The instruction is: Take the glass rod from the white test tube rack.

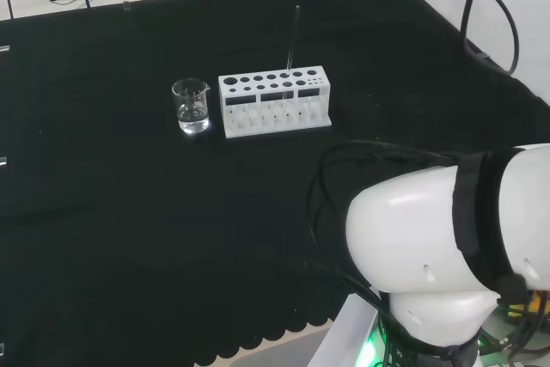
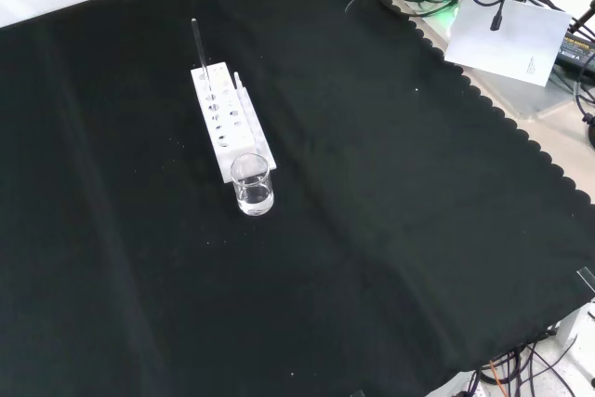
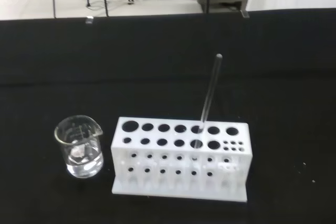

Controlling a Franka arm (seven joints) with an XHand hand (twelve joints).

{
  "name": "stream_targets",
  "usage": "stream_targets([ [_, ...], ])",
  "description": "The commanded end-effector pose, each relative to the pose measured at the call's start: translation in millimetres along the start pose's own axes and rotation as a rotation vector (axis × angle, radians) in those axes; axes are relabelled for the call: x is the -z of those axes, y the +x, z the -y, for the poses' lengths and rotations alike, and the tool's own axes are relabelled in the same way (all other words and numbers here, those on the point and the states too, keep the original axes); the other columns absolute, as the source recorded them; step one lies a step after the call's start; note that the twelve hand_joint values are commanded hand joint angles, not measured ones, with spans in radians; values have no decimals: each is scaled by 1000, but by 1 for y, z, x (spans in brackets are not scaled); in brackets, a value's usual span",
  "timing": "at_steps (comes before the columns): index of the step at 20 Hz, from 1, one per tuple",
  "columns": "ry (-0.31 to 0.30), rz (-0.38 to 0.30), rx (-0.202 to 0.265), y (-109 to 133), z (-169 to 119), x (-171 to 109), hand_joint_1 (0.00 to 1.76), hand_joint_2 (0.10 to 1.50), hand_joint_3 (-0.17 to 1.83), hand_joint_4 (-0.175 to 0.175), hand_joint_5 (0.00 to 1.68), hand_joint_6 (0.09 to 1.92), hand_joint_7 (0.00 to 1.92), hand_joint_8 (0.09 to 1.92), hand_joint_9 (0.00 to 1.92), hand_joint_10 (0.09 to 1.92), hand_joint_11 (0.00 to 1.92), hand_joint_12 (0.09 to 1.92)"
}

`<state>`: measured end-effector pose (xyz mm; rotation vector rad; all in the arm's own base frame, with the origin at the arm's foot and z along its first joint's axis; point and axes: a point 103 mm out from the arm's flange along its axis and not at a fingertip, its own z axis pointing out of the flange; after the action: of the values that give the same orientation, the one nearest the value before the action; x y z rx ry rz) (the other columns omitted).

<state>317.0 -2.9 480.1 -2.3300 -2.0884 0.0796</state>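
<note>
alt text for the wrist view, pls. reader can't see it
A glass rod stands nearly upright in a hole of a white test tube rack on black cloth. A clear glass beaker with a little clear liquid stands apart beside the rack's end.

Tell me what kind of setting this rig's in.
Probably a lab-style robot test bench: a white test tube rack holding a glass rod, a glass beaker beside it, all on a black cloth, with cables on the floor behind.

White rounded arm link (image 1: 421,247), black cables, black strap, green light.
</note>
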Motion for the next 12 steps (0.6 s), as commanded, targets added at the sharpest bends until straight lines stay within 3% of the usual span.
stream_targets([
  [1, -14, -22, 16, -4, 7, 1, 543, 1272, -28, -171, 0, 87, 0, 128, 0, 321, 0, 754],
  [5, 46, 14, 32, 19, -30, -6, 540, 1277, -38, -171, 0, 87, 0, 158, 0, 384, 0, 834],
  [6, 101, 101, -44, 41, -54, -12, 540, 1278, -40, -171, 0, 87, 0, 165, 0, 399, 0, 850],
  [7, 115, 110, -45, 56, -72, -18, 540, 1278, -42, -171, 0, 87, 0, 169, 0, 408, 0, 862],
  [9, 104, 84, -23, 85, -105, -28, 539, 1280, -46, -171, 0, 87, 0, 178, 0, 424, 0, 884],
  [11, 94, 49, -14, 88, -124, -35, 539, 1281, -48, -171, 0, 87, 0, 182, 0, 430, 0, 892],
  [12, 84, 32, -16, 76, -126, -39, 539, 1282, -50, -171, 0, 87, 0, 187, 0, 439, 0, 901],
])
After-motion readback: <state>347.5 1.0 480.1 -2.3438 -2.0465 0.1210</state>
